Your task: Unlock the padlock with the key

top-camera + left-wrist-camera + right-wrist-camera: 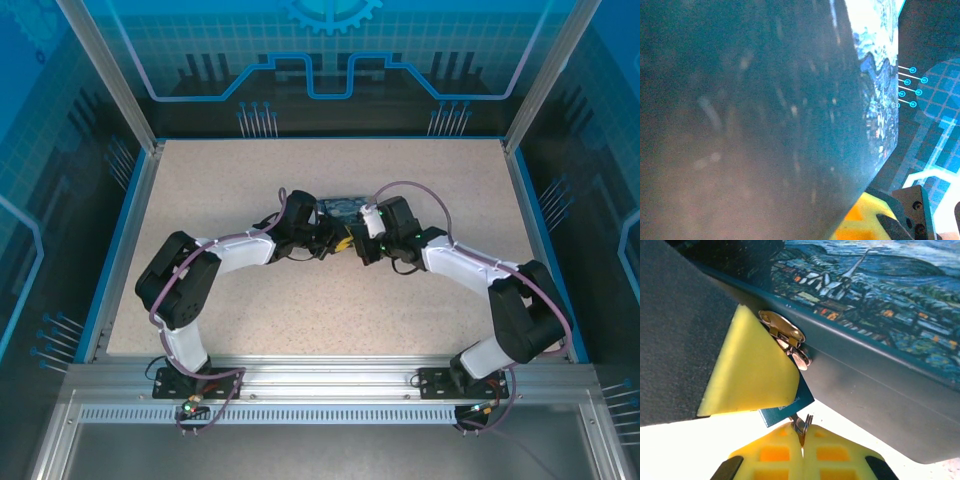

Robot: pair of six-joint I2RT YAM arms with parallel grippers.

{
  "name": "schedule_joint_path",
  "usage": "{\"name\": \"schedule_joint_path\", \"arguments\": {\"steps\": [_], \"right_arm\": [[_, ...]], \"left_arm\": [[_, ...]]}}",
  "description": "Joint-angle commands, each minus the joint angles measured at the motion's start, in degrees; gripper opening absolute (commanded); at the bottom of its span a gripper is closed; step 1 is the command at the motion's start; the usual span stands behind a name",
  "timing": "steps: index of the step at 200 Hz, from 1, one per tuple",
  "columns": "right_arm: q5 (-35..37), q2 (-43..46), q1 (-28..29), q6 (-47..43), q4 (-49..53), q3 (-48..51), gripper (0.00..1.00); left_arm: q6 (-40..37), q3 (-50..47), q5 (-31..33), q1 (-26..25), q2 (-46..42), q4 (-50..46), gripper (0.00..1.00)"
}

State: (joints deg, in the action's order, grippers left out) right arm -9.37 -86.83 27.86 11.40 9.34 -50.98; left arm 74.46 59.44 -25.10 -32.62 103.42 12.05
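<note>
The dark-blue night-sky box [340, 206] [875, 340] lies mid-table with both grippers at its near side. A brass clasp [782, 331] sits on its front. Below the clasp a small dark-blue padlock [801, 359] peeks out from behind a yellow finger [750, 370] of my left gripper [336, 240], which is shut on it. The left wrist view is mostly blurred box wall [765, 125], with one yellow finger [865, 220] at the bottom. My right gripper [802, 437] [354, 244] is shut on the tiny key [801, 424] and its ring, just under the padlock.
The padlock's small blue printed body [787, 407] hangs between the left finger and the key. The beige speckled table [300, 310] has a raised blue rim [128, 230] and metal frame posts [110, 80] at the back corners. Both arms curve inward from the near edge.
</note>
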Motion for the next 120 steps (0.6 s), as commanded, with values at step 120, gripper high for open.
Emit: {"name": "schedule_joint_path", "arguments": {"steps": [120], "right_arm": [[-34.5,-4.7,-10.3,13.9,-14.7,2.6,0.0]], "left_arm": [[-0.4,-0.3,-2.0,-0.3,-1.9,1.0,0.0]]}}
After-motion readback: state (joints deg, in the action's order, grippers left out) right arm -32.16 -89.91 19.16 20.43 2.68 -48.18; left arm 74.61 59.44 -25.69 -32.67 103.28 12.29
